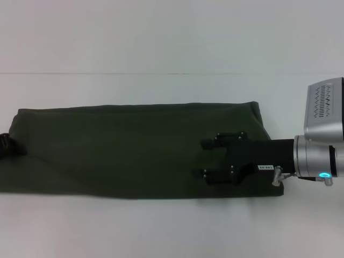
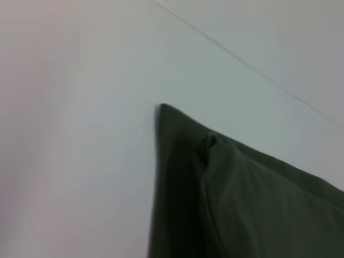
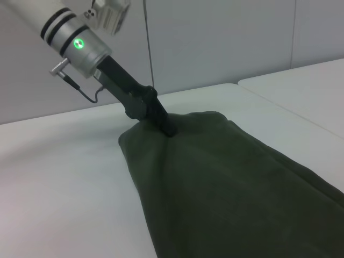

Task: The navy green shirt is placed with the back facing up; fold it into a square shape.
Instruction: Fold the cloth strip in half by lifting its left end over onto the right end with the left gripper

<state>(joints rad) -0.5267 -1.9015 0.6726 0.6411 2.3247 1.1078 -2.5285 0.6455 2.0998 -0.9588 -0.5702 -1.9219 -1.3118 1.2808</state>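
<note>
— Right hand (image 1: 203, 160) sits over the shirt's (image 1: 118, 148) right part, fingers spread apart, nothing between them.
— And the shirt?
— Folded into a long band across the white tabletop (image 1: 161, 226), bare room on every side.
— Left hand?
— Only the right wrist view shows it properly: left hand (image 3: 167, 130) pinching the shirt's far end.

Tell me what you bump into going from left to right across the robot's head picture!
Left gripper poking in at the shirt's left end → navy green shirt, folded into a long band on the white table → right gripper, open over the shirt's right part → right arm's silver wrist.
</note>
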